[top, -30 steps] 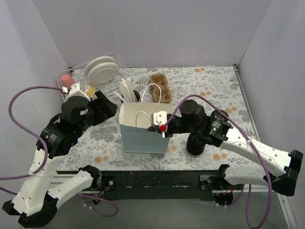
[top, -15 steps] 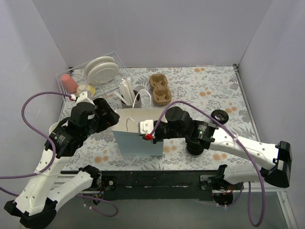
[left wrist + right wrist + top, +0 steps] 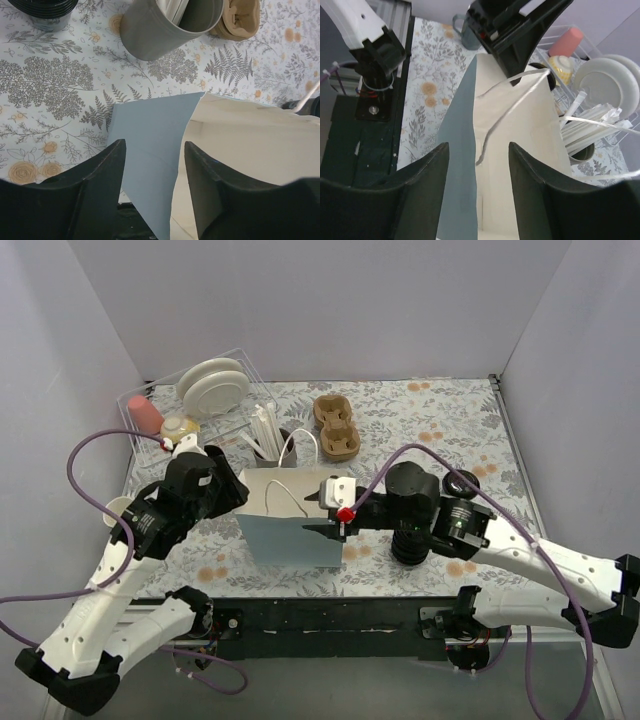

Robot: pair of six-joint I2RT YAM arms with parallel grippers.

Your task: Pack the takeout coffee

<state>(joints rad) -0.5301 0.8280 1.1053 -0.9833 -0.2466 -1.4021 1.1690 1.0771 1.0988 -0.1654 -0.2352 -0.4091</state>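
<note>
Both claws hang at the rim of the bag [image 3: 292,538], jaws apart and gripping nothing; the left claw [image 3: 155,152] straddles one wall, the right claw [image 3: 478,150] the opposite edge beside a handle, apparently to spread the mouth; the coffee [image 3: 462,481], as best I can tell, stands on the surface [image 3: 440,420] left of the bag, unpacked.

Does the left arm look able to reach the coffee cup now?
Probably: the cup stands on the left side, close beside the left arm.
</note>
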